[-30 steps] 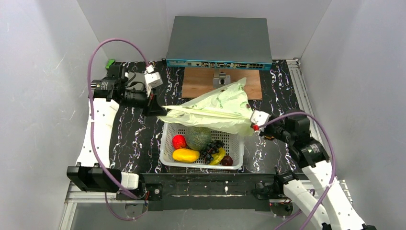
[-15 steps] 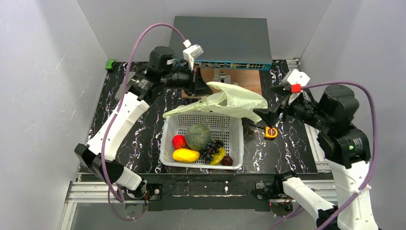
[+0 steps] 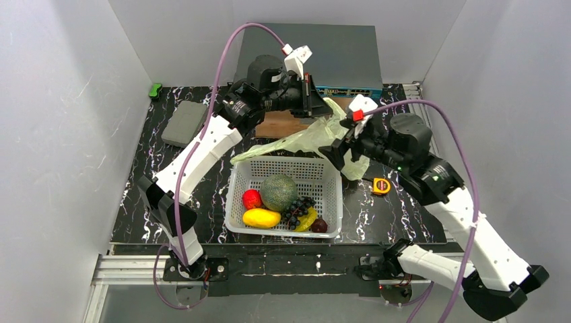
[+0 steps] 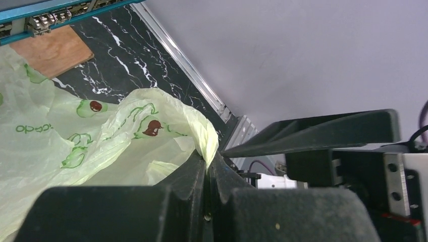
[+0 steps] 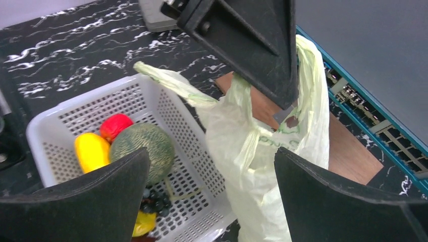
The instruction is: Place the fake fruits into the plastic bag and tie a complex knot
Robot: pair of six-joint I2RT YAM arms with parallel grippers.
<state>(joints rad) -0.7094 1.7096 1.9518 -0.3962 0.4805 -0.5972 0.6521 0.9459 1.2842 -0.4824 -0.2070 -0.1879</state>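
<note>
**Pinch on plastic bag point(image 3: 306, 140): left gripper point(image 3: 319, 102) holding, right gripper point(image 3: 336, 152) spread**

Left arm: elbow folded low at the near left. The forearm runs up and across to the far middle, with the wrist raised and the fingers pointing right. Its own camera shows the fingers closed tight, with a fold of the bag's rim nipped between the tips and only film in the seam.

The bag hangs from that pinch. It drapes down and toward the near side of the gripper. One long tail trails off below-left, reaching the far-left corner of the white basket point(image 3: 303, 171).

Right arm: elbow low at the near right, forearm climbing toward the centre, fingers aimed left and slightly down. The jaws are wide apart and hold nothing. In its own camera the bag hangs ahead, framed in the gap between the fingers. Whether they touch it cannot be told. The left gripper sits just above and beyond it.

The fruits lie in the basket, below and nearer than both grippers:
- melon point(image 3: 279, 192)
- red fruit point(image 3: 252, 198)
- mango point(image 3: 261, 218)
- grapes point(image 3: 296, 210)
- banana point(image 3: 309, 221)
- plum point(image 3: 320, 226)

A yellow tape measure point(image 3: 381, 186) lies under the right wrist, just right of the basket.
</note>
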